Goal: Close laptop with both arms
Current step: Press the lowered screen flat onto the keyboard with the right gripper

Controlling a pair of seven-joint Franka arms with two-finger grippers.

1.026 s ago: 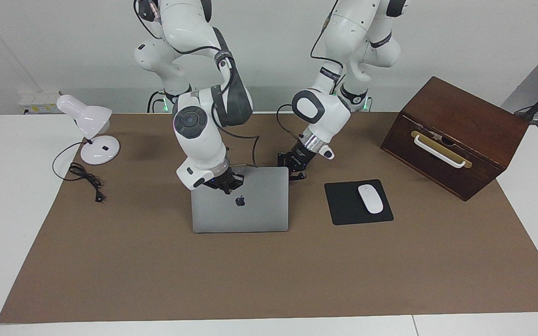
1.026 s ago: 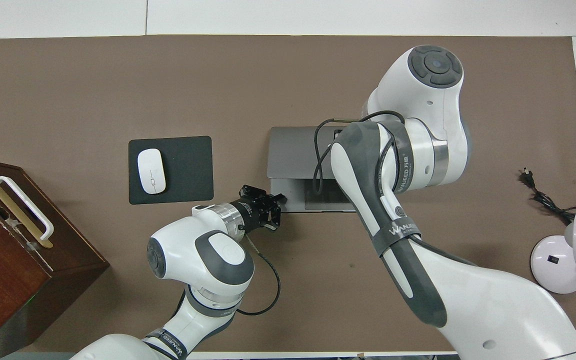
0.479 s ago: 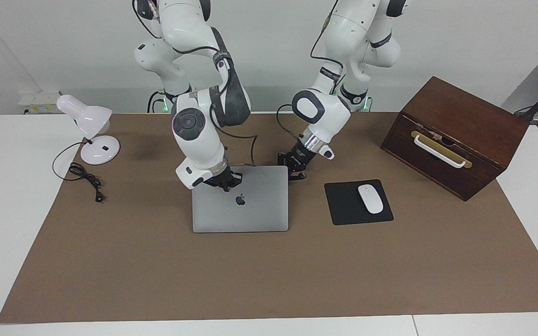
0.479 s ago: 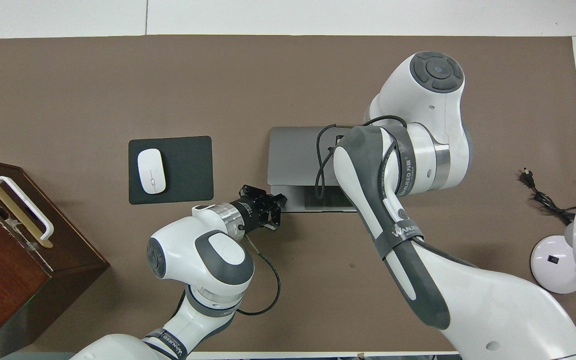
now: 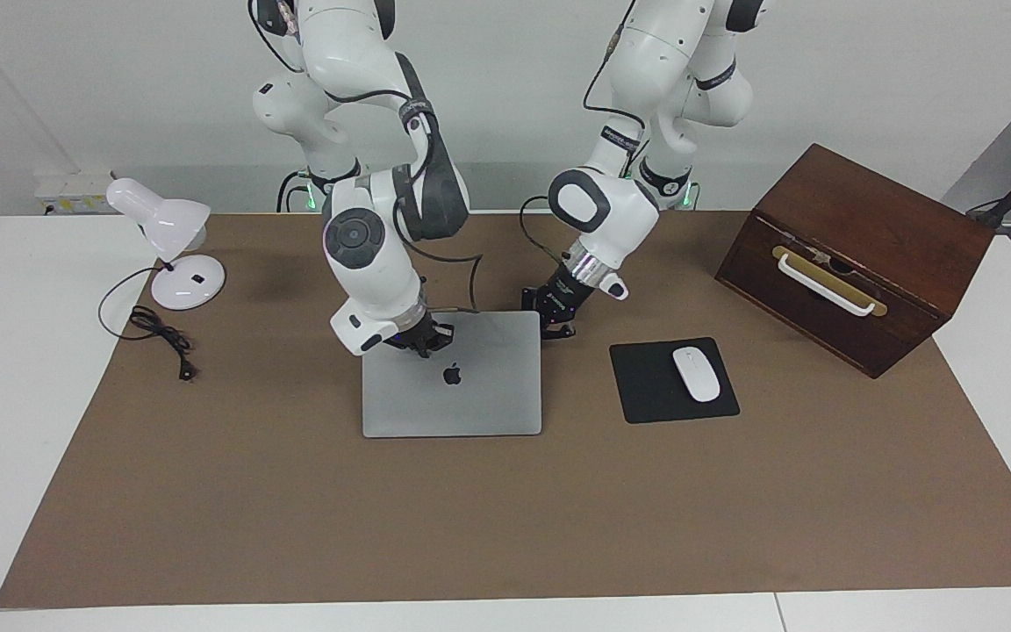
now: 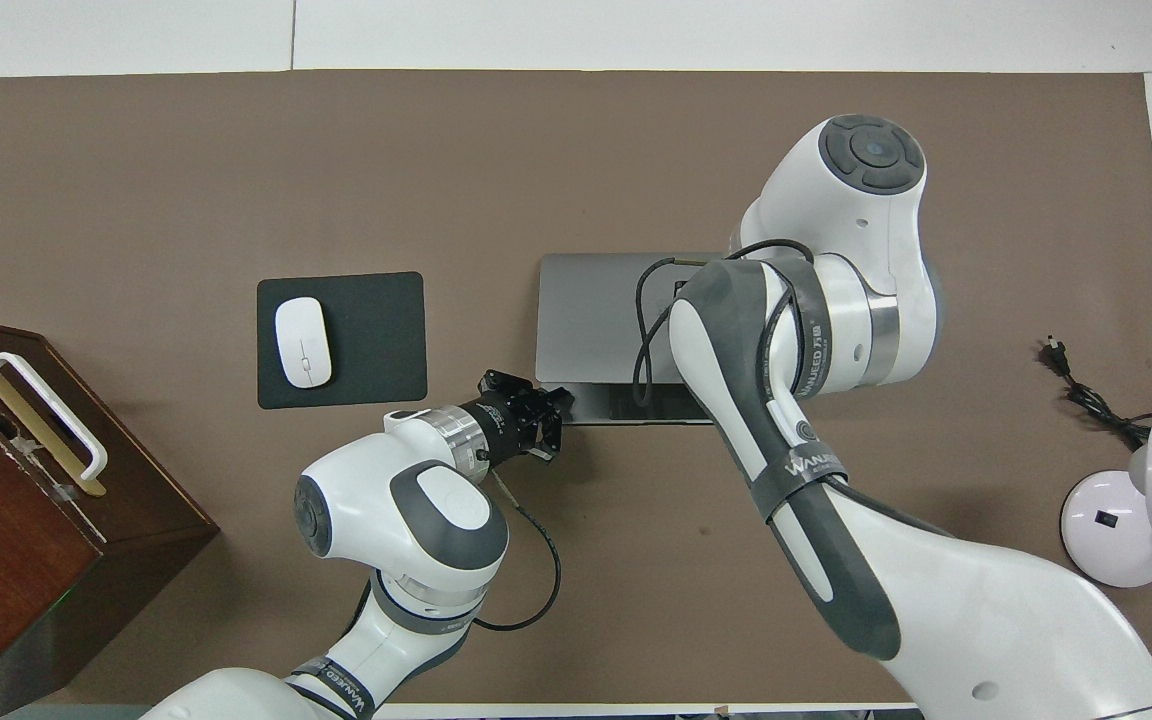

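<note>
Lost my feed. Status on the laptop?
Right gripper shut, on lid. Left gripper shut, at deck corner. Laptop about half closed. Left fingertip in the way.

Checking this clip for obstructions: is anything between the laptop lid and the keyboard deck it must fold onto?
Yes, the left gripper's fingertip, on the deck corner. The right gripper is on the laptop lid, the left gripper at its corner; the rest of the exposed deck strip looks bare.

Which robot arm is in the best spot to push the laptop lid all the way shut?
The right arm, probably. Its shut right gripper is on the laptop lid by its raised edge, and the lid is only about half down. The shut left gripper sits low at the laptop's corner, with a fingertip on the base.
</note>
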